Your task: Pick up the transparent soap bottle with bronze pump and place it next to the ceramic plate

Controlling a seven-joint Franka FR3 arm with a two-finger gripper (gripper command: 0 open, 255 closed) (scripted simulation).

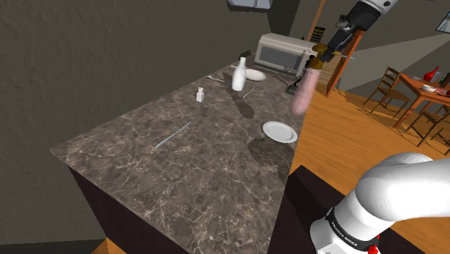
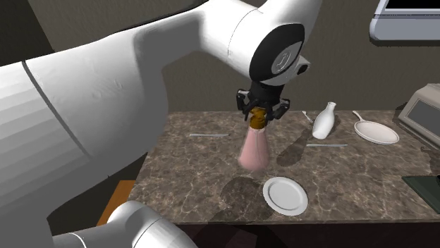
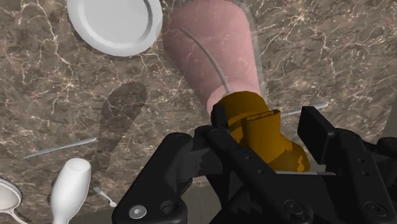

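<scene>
The dark box stand [image 1: 317, 206] and the white arm [image 1: 393, 198] sit nearest in the shoulder view, hard against the desk [image 1: 144, 180]. The desk is a slab of dark, white-veined stone with square edges. A thin grey utensil [image 1: 173, 135] lies on it, well apart from everything else.

Farther along, a round white plate [image 1: 280, 131] with a raised rim rests close to the desk edge on the stand's side, and broad stone stretches from its other side toward the wall. The soap bottle [image 2: 252, 149] hangs in the air above the desk near this plate, and its shadow falls just beside the plate. It has a clear flared body filled with pink.

The wrist view gives the grip best. The gripper [image 3: 267, 127] has its black fingers [image 3: 316, 130] pinching the bronze pump [image 3: 264, 143] from both sides, and a thin tube curves down inside the bottle. In the shoulder view the bottle seems to float past the desk edge. The second exterior view sets it over the stone.

Beyond stand a small white shaker [image 1: 200, 94], a smooth white vase [image 1: 239, 75] with a narrow neck, and a shallow white dish [image 1: 255, 74]. The second exterior view shows a handle on that dish and another slim utensil [image 2: 326, 145] between the vase and the plate.

A boxy pale microwave [image 1: 285, 52] closes the far end. Past the edge are a wooden floor [image 1: 346, 137] and a dining table [image 1: 425, 85] with chairs.
</scene>
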